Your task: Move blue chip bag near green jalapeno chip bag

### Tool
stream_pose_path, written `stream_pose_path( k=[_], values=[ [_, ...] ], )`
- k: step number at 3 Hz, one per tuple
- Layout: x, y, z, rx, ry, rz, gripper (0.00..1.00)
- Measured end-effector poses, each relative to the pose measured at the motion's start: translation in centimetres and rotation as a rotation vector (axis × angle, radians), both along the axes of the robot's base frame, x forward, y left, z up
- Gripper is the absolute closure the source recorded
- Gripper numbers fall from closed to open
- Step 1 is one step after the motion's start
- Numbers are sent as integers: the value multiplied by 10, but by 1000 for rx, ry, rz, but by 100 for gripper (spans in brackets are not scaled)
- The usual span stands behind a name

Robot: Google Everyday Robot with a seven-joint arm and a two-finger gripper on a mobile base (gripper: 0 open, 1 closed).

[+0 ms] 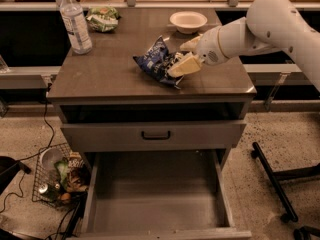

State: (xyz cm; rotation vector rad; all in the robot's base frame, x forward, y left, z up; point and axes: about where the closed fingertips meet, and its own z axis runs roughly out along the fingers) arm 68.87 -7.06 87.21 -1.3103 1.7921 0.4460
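Observation:
The blue chip bag [154, 60] is a wrinkled navy foil bag at the middle of the brown table top [110, 74], tilted up on its right side. My gripper [184, 55] comes in from the right on a white arm and is closing on the bag's right edge, with cream fingers [183, 65] above and below it. The green jalapeno chip bag [102, 19] lies at the table's back left, well apart from the blue bag.
A clear water bottle [75, 21] stands at the back left, just left of the green bag. A white bowl [188, 20] sits at the back, behind my gripper. Below the table top, a lower drawer [155, 204] is pulled open. A wire basket [60, 176] of trash sits on the floor at the left.

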Motion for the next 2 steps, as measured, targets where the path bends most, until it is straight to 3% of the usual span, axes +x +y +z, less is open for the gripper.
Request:
stream_pose_path(
  k=[2],
  values=[
    [0,6,-4,1,6,10,100]
  ],
)
